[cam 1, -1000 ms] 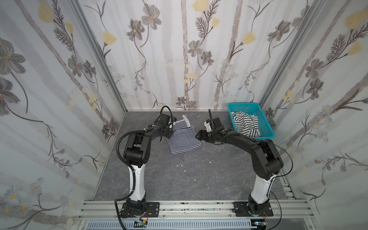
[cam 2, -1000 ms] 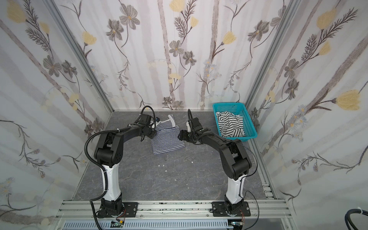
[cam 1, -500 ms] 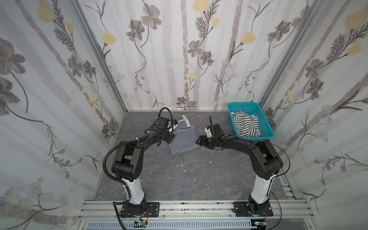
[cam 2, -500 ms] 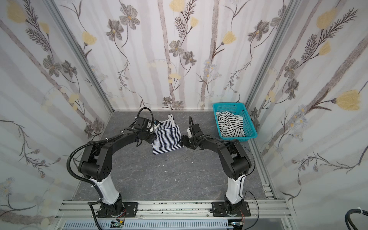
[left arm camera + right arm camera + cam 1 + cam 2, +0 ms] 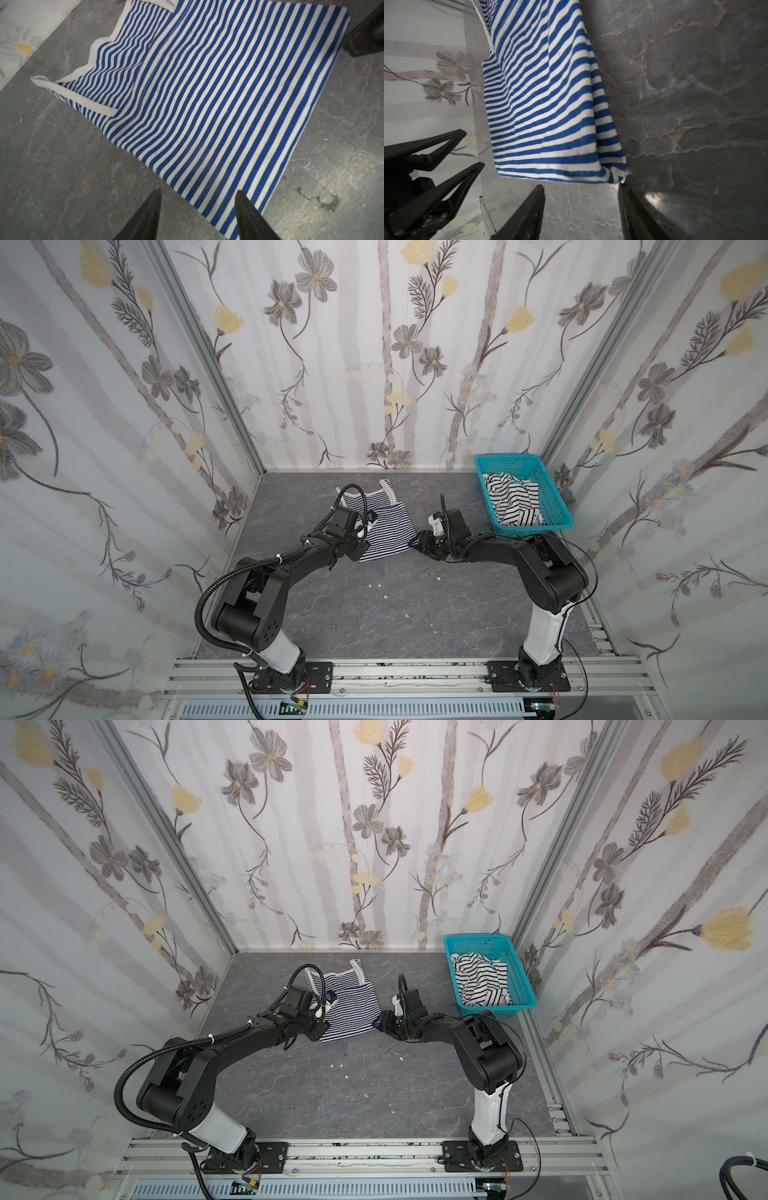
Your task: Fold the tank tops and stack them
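In both top views the thin navy-and-white striped tank top with white trim lies flat, seemingly folded once, on the grey marbled counter. The left pincer is at its near left corner and the right pincer at its near right corner. The wider black-and-white striped tank top sits crumpled in the teal perforated plastic basket. No writing is legible.

In the left wrist view, the left pincer is released, its fingers apart over the hem and holding nothing. Closing here may catch only the upper layer, so the fold would peel apart.

In the right wrist view, the right pincer is also released and empty, with the top's bunched corner just beside one finger. A misjudged pinch may miss that corner or drag the cloth askew. No label or brand shows.
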Motion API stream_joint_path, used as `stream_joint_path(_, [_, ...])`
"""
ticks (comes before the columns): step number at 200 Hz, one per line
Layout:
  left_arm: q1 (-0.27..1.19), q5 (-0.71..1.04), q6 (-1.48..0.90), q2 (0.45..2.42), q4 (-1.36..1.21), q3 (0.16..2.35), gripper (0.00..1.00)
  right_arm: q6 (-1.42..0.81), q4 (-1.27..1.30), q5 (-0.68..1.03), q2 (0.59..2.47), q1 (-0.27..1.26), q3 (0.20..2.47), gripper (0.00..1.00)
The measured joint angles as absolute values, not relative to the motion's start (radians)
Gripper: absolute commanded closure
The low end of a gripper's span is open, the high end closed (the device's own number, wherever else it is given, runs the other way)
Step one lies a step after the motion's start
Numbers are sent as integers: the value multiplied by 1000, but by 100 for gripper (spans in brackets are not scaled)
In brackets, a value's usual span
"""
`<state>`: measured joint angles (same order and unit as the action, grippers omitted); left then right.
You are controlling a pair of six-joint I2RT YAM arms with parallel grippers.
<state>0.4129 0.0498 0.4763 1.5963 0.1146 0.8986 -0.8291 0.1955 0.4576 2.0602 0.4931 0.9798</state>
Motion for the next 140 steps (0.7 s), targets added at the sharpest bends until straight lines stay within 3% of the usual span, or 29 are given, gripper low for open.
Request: stream_joint_path(140, [442,47,502,1530,64,802,40,-915,312,462,2093,464,963,53])
